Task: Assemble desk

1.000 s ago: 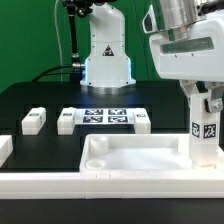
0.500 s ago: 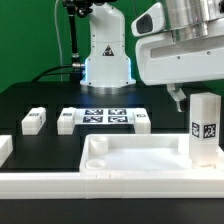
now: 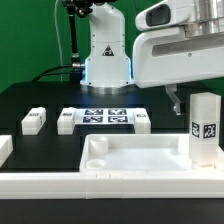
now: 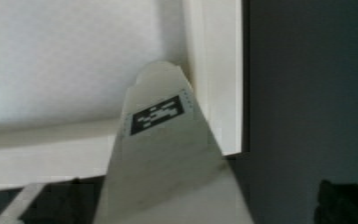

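The white desk top (image 3: 130, 158), a tray with a raised rim, lies near the front. One white leg (image 3: 205, 128) with a tag stands upright in its corner at the exterior view's right. My gripper (image 3: 188, 100) is open and empty, around the top of that leg, with one dark finger (image 3: 174, 101) showing beside it. In the wrist view the leg (image 4: 167, 150) rises between my gripper's (image 4: 185, 210) spread fingers (image 4: 23, 205) without touching them, against the tray's rim (image 4: 211, 70). Three more legs lie on the table: (image 3: 33, 120), (image 3: 67, 120), (image 3: 141, 121).
The marker board (image 3: 104, 117) lies between the loose legs. A long white border rail (image 3: 90, 186) runs along the front, with a piece (image 3: 4, 148) at the exterior view's left. The robot base (image 3: 106, 55) stands at the back.
My gripper was down around the upright leg a second ago. It has let go and turned in place. The leg stays standing in the tray corner.
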`<state>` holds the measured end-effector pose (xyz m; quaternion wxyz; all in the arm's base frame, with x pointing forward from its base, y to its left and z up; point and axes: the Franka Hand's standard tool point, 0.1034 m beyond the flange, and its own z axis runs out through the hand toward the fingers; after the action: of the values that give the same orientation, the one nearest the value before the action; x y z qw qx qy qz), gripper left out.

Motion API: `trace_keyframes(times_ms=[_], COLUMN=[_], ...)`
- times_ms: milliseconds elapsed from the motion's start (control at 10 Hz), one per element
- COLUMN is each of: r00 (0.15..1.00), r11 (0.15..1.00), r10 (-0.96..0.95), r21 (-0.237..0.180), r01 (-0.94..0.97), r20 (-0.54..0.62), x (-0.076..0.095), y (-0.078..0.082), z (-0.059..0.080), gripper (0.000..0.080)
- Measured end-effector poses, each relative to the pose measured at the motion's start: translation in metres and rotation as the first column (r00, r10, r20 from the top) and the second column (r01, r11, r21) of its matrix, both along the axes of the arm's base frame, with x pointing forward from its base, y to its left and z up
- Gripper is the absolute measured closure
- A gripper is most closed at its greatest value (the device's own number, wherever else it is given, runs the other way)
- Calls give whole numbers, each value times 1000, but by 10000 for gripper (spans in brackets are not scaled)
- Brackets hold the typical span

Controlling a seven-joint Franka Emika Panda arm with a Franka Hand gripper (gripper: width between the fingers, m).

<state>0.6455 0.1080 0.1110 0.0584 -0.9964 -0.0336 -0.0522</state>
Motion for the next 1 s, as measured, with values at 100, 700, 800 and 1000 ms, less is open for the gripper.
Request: trace_keyframes(times_ms=[100, 700, 800, 1000], r00=[1000, 901, 802, 491], r11=[1000, 900, 802, 495], r10=[-18, -430, -590, -849], r21=[5, 47, 44, 31], r01=[18, 433, 595, 868], r20=[-3, -65, -98, -195], x=[0, 3, 2, -2], y=[1, -8, -6, -1], z=[0, 0, -1, -3], gripper=[151, 499, 499, 499])
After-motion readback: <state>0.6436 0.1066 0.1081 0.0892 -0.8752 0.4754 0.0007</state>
